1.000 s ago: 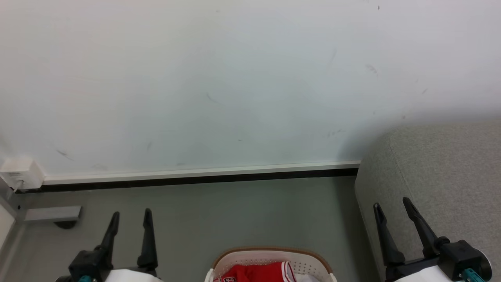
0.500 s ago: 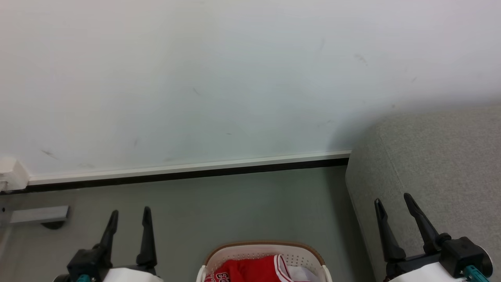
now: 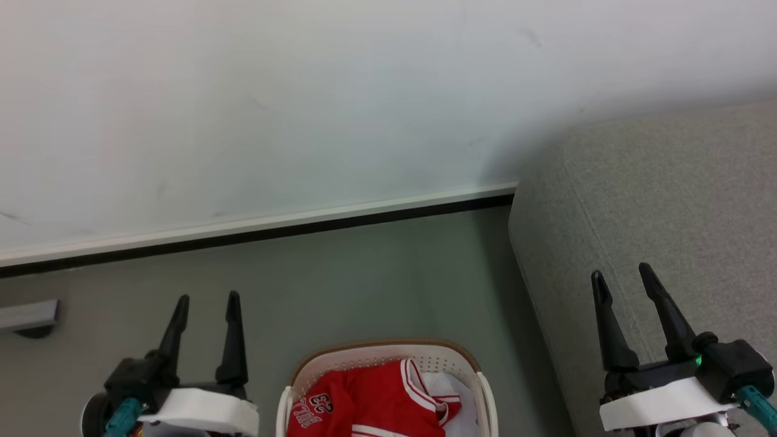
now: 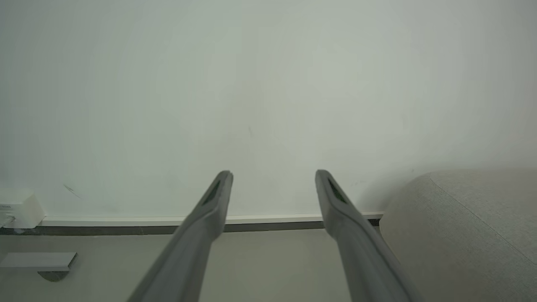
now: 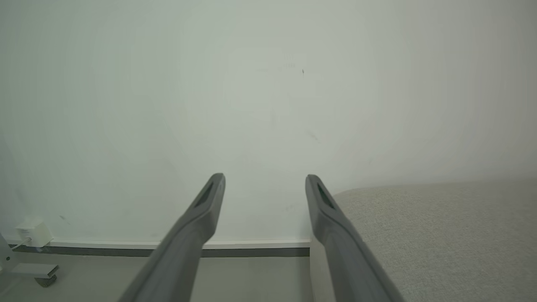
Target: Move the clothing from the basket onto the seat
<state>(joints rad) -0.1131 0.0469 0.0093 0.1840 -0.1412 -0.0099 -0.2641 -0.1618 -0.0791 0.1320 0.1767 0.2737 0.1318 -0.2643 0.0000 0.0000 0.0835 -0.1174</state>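
My left gripper (image 3: 207, 297) and right gripper (image 3: 621, 271) flanked the basket (image 3: 388, 346), both wide open, empty. Red clothing (image 3: 370, 400) lay inside it; the sofa (image 3: 668, 200) stood right of it.

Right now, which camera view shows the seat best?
The head view: the seat spans its right side, showing the rounded corner, stitched seam and side face. The left wrist view catches one rounded end at lower right; the right wrist view skims low across its fabric top.
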